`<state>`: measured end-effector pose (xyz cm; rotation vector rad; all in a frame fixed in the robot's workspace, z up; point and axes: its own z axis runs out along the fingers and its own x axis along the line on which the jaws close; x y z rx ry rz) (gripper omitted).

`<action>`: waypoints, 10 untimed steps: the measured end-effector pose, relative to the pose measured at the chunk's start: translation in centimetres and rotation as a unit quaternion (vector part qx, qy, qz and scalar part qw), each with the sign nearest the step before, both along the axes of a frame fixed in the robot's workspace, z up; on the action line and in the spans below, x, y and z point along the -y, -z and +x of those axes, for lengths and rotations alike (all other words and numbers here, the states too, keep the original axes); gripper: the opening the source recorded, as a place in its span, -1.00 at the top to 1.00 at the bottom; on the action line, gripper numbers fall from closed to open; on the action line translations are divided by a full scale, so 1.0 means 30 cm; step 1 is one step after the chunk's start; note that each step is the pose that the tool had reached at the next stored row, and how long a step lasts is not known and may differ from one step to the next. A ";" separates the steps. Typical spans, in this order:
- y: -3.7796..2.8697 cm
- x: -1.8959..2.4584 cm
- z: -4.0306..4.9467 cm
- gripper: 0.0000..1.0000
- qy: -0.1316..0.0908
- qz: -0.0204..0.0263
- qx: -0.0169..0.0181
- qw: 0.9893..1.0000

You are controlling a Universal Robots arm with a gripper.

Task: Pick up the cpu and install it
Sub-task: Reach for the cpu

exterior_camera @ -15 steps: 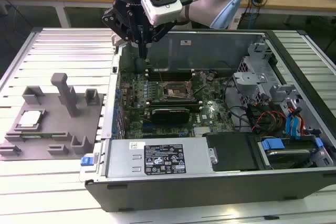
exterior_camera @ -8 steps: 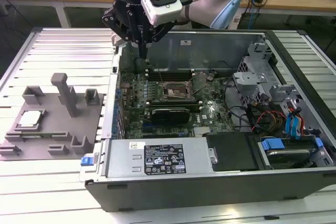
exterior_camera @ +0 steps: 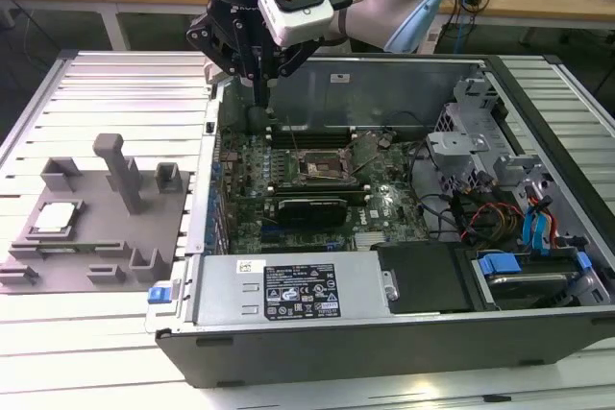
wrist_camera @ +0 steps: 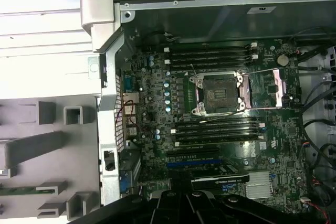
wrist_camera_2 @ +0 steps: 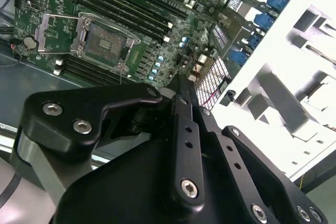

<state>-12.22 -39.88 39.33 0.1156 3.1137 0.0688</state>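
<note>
A: Where's the cpu [exterior_camera: 54,218]?
B: Exterior view: flat on grey tray [exterior_camera: 106,232], outside the case [exterior_camera: 384,352], on the exterior view's left; square, no long axis.
A: And the claw [exterior_camera: 261,101]?
B: Pressed together, empty, above the case. First wrist view: socket [wrist_camera: 218,94] open.

The exterior view looks down from well back on the whole case [exterior_camera: 384,357]. Both wrist views sit just behind the gripper [wrist_camera_2: 181,82], facing the socket [wrist_camera: 218,94] all 3 share.
</note>
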 end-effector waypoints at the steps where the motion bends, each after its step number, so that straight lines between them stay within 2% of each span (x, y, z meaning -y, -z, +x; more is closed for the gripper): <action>1: 0.000 0.000 -0.007 0.79 0.000 0.000 0.000 1.000; 10: 0.001 0.000 -0.039 0.79 0.000 0.000 0.000 1.000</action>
